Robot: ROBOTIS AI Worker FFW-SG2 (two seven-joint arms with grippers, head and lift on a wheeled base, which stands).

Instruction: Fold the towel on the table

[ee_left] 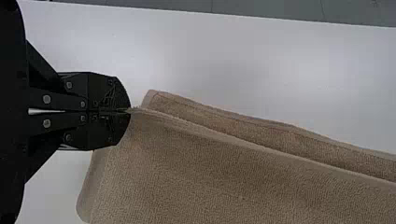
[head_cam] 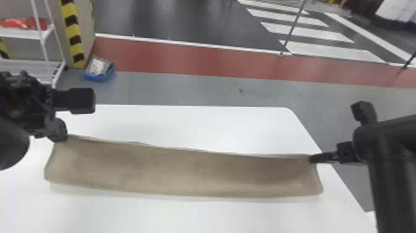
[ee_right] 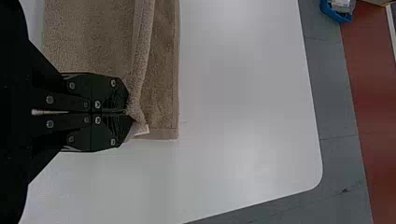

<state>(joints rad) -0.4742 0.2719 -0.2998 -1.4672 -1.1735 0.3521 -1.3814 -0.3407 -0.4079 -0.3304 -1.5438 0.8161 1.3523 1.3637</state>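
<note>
The brown towel (head_cam: 185,173) stretches as a long, folded strip across the white table (head_cam: 192,124). At its far left corner in the head view is my left gripper (head_cam: 62,136); the left wrist view has this gripper (ee_left: 130,110) shut on the corner of the towel's upper layer (ee_left: 224,177), with the lower layer showing beside it. My right gripper (head_cam: 312,158) is at the far right corner. In the right wrist view the right gripper (ee_right: 128,112) is shut on a bunched corner of the towel (ee_right: 159,84), over the lower layer.
Beyond the table stands a blue bin (head_cam: 100,76) on the floor, beside a yellow-and-black striped post (head_cam: 72,34). A white shelf (head_cam: 28,63) with red items is at the far left. The table's rounded far right corner lies between the arms.
</note>
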